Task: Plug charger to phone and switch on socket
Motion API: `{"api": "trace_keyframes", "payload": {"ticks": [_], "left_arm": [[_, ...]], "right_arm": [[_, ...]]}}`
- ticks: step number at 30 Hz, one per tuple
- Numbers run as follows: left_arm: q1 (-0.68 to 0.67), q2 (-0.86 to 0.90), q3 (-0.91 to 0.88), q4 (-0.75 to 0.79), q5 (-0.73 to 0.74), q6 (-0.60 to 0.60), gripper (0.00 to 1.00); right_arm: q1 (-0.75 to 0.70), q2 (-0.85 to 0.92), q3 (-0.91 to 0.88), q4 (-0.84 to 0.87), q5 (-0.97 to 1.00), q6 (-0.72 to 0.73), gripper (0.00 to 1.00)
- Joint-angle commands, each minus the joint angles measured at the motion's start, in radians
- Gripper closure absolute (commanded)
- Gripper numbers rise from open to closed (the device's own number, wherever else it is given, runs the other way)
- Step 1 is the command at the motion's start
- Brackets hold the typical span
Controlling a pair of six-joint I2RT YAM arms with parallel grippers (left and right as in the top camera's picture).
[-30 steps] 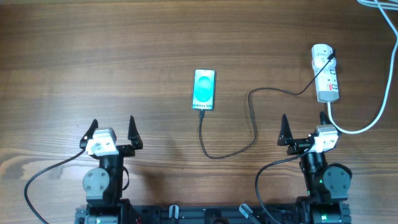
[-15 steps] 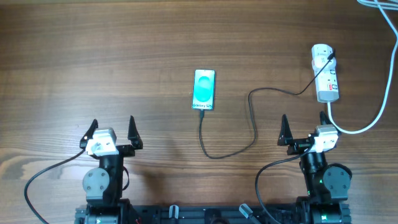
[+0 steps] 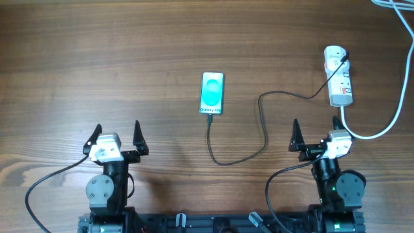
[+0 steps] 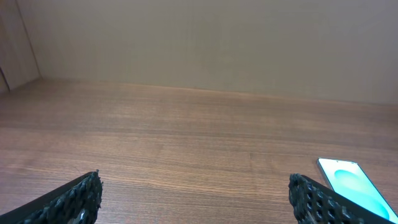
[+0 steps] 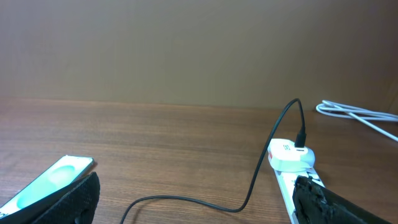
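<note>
The phone [image 3: 212, 93] with a cyan-teal screen lies flat at the table's middle; it also shows in the left wrist view [image 4: 352, 185] and the right wrist view [image 5: 46, 182]. The thin dark charger cable [image 3: 262, 126] runs from the phone's near end in a loop to the white socket [image 3: 338, 76] at the right, where its plug sits at the far end [image 5: 300, 138]. My left gripper [image 3: 116, 136] is open and empty at the near left. My right gripper [image 3: 315, 133] is open and empty, just near of the socket.
The socket's thick white cord [image 3: 388, 126] curves from its near end around to the far right corner; it shows in the right wrist view [image 5: 354, 114]. The arm bases stand at the table's near edge.
</note>
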Motion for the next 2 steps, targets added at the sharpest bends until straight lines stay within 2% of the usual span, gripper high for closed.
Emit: {"api": "trace_keyframes", "payload": {"ticks": [1,2], "left_arm": [[0.01,-0.01,-0.003,-0.001,0.001,0.018,0.0],[0.01,-0.01,-0.003,-0.001,0.001,0.019,0.0]], "right_arm": [[0.003,-0.008,-0.001,0.003,0.017,-0.012,0.0],[0.003,-0.008,-0.001,0.003,0.017,-0.012,0.0]]}}
